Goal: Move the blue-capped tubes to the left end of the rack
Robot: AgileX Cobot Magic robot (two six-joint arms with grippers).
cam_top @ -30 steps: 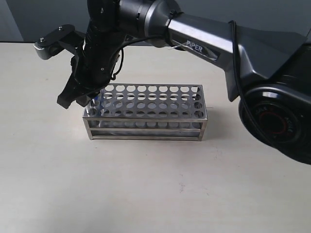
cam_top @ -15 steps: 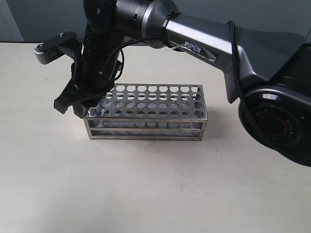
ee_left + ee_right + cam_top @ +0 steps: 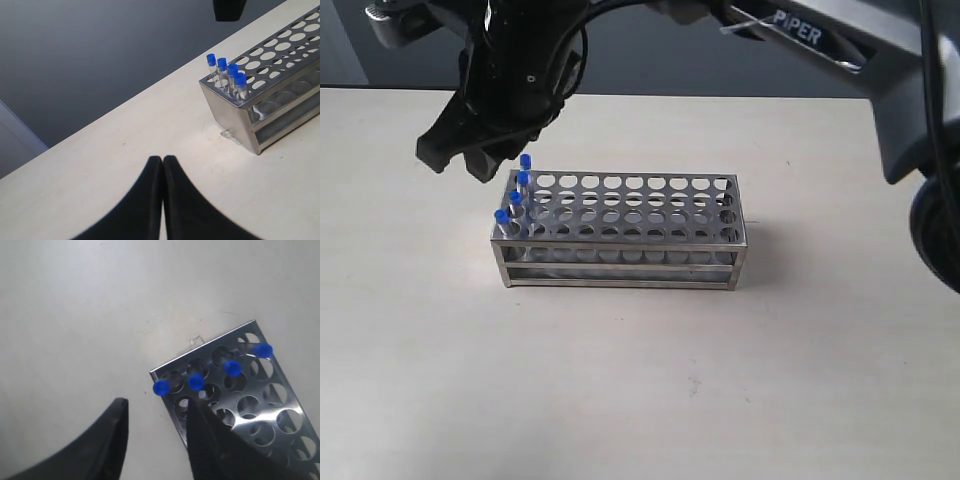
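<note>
Four blue-capped tubes [image 3: 517, 193]: standing in the leftmost column of the rack [image 3: 640, 212].
Right gripper [image 3: 458, 160]: jaws apart, empty, near and above the caps.
Left gripper [image 3: 162, 160]: fingers pressed together, well off.
Risk: a careless swing could clip caps, tipping the rack.

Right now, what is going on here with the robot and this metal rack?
The right arm's hand hovers open and empty just above the left end of the steel test-tube rack. All four blue-capped tubes stand in the holes at that left end, one behind the other, so the sorting looks done. The left hand is shut, holds nothing, and hangs over the table, apart from the rack.
</note>
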